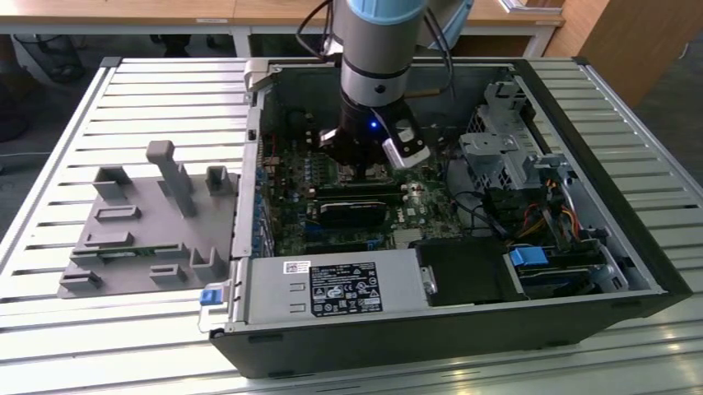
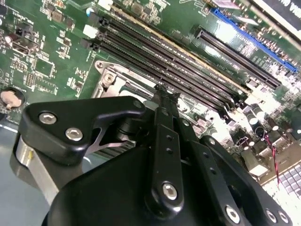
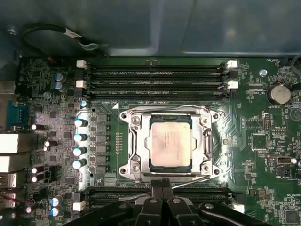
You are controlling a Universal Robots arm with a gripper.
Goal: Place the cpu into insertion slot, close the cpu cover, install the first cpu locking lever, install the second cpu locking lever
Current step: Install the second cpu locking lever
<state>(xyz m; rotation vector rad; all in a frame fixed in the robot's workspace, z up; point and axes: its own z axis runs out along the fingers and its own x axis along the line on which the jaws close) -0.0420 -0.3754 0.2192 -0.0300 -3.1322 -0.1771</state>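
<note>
In the first wrist view the cpu (image 3: 170,141) lies flat in the insertion slot (image 3: 206,167), its pale face showing through the window of the cpu cover (image 3: 136,141), which lies down over it. One thin wire locking lever (image 3: 164,108) runs along the slot's far edge. Another locking lever (image 3: 195,180) slants across the near edge, right at my fingertips. My gripper (image 3: 162,184) is shut, its tips together at that slanted lever. In the second wrist view the gripper (image 2: 164,93) points at the slot's edge. The exterior view has the gripper (image 1: 366,170) low over the green board.
Long black memory slots (image 3: 160,75) flank the socket on both sides. A row of capacitors (image 3: 80,143) stands beside it. The open case (image 1: 637,247) has metal walls, a drive cage (image 1: 495,156) and cables. A grey fixture (image 1: 143,222) sits on the slatted table (image 1: 66,107).
</note>
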